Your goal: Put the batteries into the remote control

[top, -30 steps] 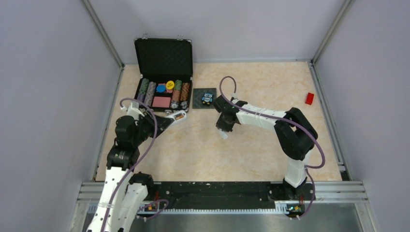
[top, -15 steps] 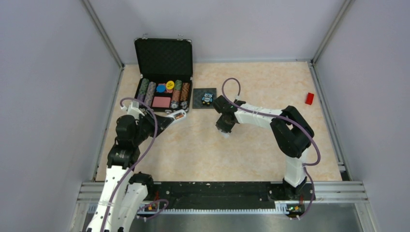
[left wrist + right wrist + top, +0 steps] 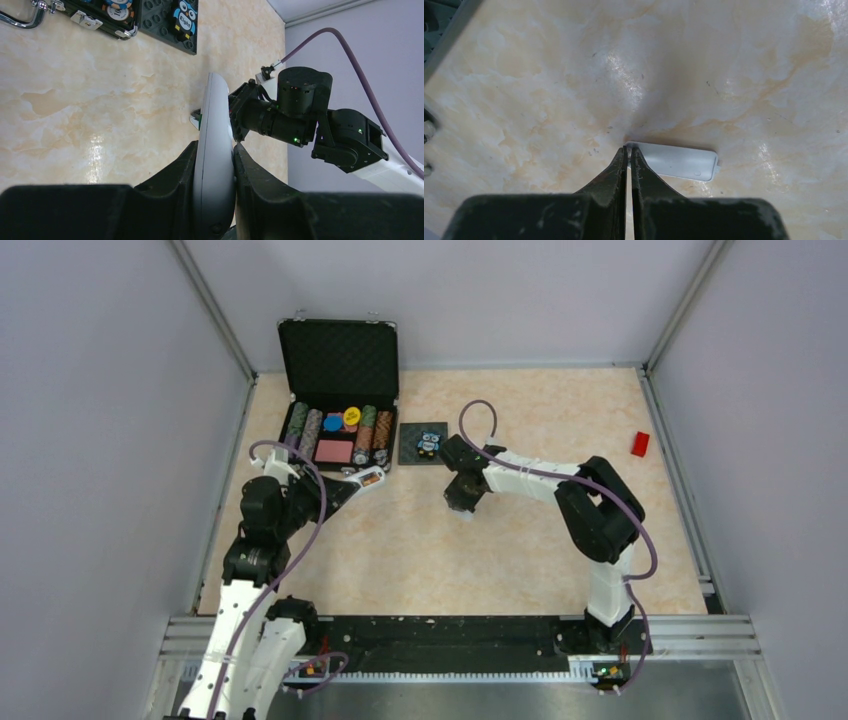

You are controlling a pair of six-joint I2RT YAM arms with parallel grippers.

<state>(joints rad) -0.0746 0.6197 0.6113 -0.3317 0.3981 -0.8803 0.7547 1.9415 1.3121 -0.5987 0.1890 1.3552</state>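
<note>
We see the left gripper point(image 3: 214, 152) clamped on the slim white plastic remote control point(image 3: 214, 115), edge-on above the beige marble-patterned table point(image 3: 75, 100). The right gripper point(image 3: 629, 150) is closed, tips at a flat white plastic cover point(image 3: 679, 161).

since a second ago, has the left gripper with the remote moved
No. The left gripper still holds the remote control by the near right corner of the poker chip case, same as before.
</note>
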